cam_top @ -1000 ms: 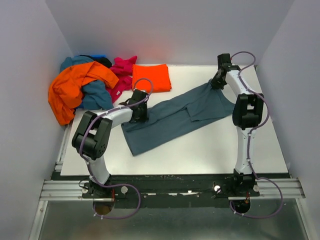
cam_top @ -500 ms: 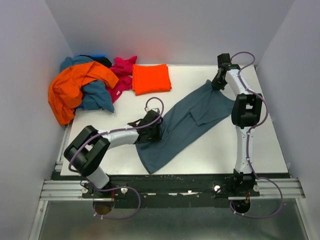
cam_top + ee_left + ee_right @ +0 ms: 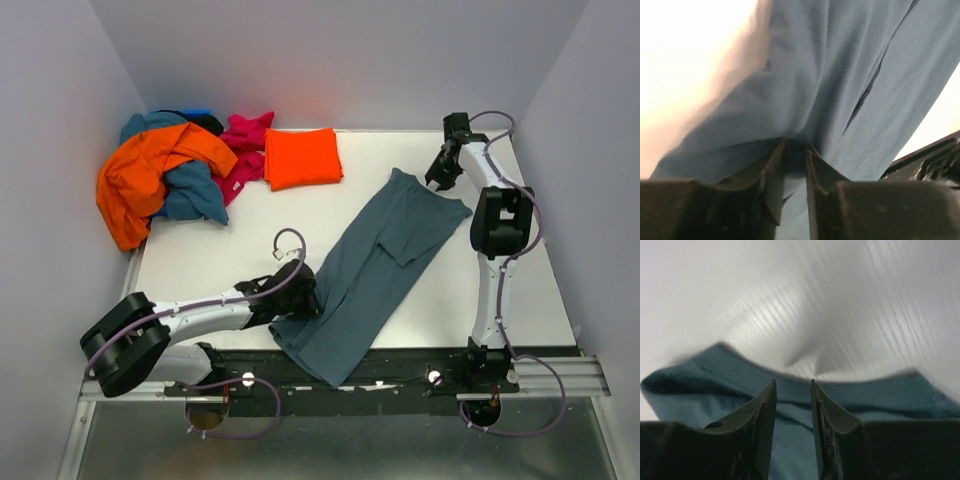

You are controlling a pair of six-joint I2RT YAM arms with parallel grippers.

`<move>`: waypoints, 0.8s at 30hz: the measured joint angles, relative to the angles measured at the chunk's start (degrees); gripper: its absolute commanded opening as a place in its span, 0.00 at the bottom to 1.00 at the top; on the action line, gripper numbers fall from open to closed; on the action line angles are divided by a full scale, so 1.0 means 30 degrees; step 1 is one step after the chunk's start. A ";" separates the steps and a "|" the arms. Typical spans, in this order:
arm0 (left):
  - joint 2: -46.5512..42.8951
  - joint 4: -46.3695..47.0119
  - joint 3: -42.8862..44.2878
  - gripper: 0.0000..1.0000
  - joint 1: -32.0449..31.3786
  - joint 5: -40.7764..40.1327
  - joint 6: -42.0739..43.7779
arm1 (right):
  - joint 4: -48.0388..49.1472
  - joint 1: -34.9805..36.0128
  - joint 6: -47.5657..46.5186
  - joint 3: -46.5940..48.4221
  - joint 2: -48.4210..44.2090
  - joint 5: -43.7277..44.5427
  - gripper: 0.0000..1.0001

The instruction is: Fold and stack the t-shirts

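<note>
Top external view: the slate shirt (image 3: 385,255) lies spread diagonally on the tabletop (image 3: 200,260), its near end reaching over the front edge. The left jaws sit at its near left edge, narrowly parted with cloth between them; whether they grip, I cannot tell. The right jaws stand released over its far edge. An orange-red shirt (image 3: 302,157) lies folded at the back beside a heap (image 3: 160,180) of others.

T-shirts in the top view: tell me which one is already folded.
The bright orange-red t-shirt, a neat flat rectangle beside the heap. The slate blue-grey t-shirt lies spread long, and the heap's shirts are crumpled.
</note>
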 measured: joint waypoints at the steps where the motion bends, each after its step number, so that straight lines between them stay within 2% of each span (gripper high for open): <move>1: -0.0503 -0.0794 0.0138 0.42 0.0073 -0.0423 0.0029 | 0.0175 0.0000 -0.0058 -0.0597 -0.0481 0.0000 0.41; 4: -0.1253 -0.2790 0.1311 0.46 0.0576 -0.1428 0.0495 | 0.1319 0.0000 -0.0197 -0.3439 -0.3075 -0.0007 0.39; 5: -0.1457 -0.3453 0.1960 0.46 0.0816 -0.1778 0.0794 | 0.2076 0.0007 -0.0204 -0.5253 -0.4670 -0.0022 0.35; 7: -0.1829 -0.4473 0.3402 0.46 0.1435 -0.2448 0.1537 | 0.3118 0.0029 -0.0189 -0.7978 -0.7373 -0.0029 0.16; 8: -0.2091 -0.4896 0.4262 0.47 0.1938 -0.2718 0.2091 | 0.3883 0.0029 -0.0131 -0.9471 -0.8859 -0.0058 0.01; 11: -0.2659 -0.5064 0.5588 0.52 0.2900 -0.3009 0.3497 | 0.5370 0.0022 0.0597 -1.3209 -1.2641 -0.0124 0.01; 15: -0.2098 -0.4452 0.7249 0.60 0.3541 -0.2790 0.6069 | 0.6834 0.0022 0.1982 -1.7216 -1.5008 0.0051 0.01; 18: 0.0248 -0.3512 0.9238 0.64 0.3614 -0.2288 0.7876 | 0.7242 0.0022 0.2907 -1.9591 -1.5285 0.0073 0.01; 24: 0.6098 -0.1894 1.3202 0.59 0.4736 0.0255 1.0214 | 0.7752 0.0022 0.4218 -2.2010 -1.5271 -0.0393 0.01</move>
